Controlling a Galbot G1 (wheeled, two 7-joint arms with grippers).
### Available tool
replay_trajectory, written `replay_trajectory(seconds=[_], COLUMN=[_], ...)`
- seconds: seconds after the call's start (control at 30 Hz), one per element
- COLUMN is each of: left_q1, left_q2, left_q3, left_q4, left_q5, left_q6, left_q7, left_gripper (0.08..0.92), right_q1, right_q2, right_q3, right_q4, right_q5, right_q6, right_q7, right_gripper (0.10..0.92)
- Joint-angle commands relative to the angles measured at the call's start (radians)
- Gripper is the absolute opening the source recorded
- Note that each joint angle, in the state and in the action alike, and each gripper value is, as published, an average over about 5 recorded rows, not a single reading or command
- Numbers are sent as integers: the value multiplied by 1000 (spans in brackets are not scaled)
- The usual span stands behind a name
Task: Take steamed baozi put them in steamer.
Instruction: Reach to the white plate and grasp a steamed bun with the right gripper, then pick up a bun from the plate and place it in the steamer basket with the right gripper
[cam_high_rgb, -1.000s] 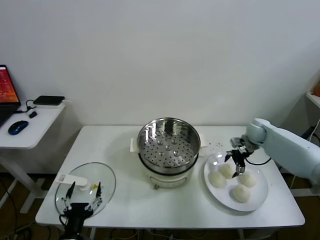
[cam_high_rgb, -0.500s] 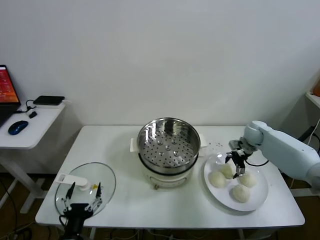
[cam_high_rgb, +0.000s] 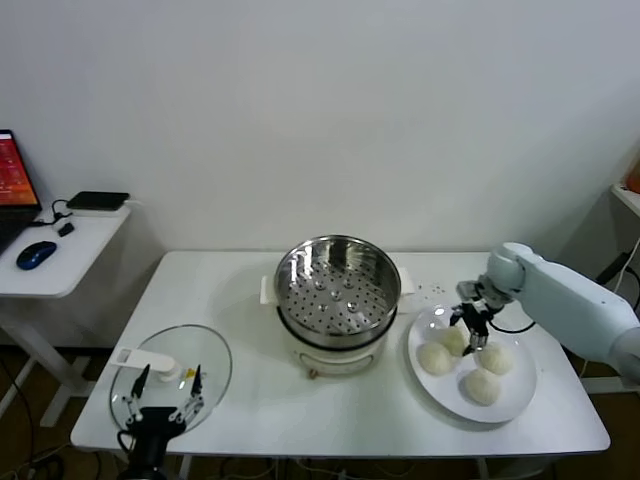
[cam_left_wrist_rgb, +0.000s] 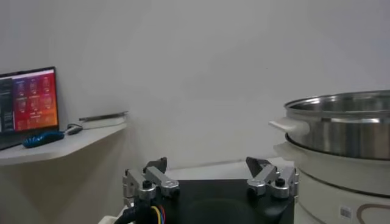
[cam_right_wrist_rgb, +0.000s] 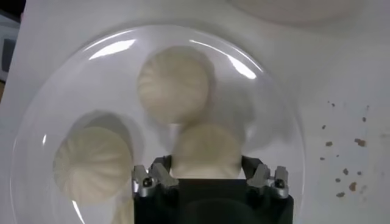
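The right gripper (cam_high_rgb: 470, 333) apparently pinches a soft, light bun (cam_right_wrist_rgb: 206, 151) by its sides on the plate (cam_high_rgb: 520, 395); squeezing gently avoids denting.

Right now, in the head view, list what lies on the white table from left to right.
Glass lid with the left gripper over it → steamer → white plate of baozi, where the right gripper straddles one bun.

Four baozi (cam_high_rgb: 434, 358) on one plate (cam_high_rgb: 511, 400); one steamer (cam_high_rgb: 337, 287); one glass lid (cam_high_rgb: 215, 366).
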Motion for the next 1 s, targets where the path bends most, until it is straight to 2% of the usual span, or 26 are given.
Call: replay_trajectory(seconds=[0.03, 0.23, 0.43, 0.73, 1.0], left_q1=[3, 6, 11, 8, 5], left_q2=[-1, 1, 0, 0, -1], left_q3=[0, -1, 1, -1, -1], left_q4=[-1, -3, -12, -23, -26], left_q5=[-10, -20, -20, -21, -23], left_q6=[-3, -6, -6, 1, 6], left_q7=[0, 1, 1, -2, -4], left_gripper=[823, 823, 823, 823, 823], right_q1=[60, 235, 513, 708, 673], right_q2=[-30, -76, -42, 95, 258], right_q3=[-33, -147, -321, -355, -286], right_q4=[45, 145, 192, 236, 224], right_q5=[40, 129, 163, -9, -161], right_q6=[-3, 9, 127, 356, 434], right_q7=[-4, -10, -38, -54, -52], right_gripper=[731, 721, 714, 712, 712])
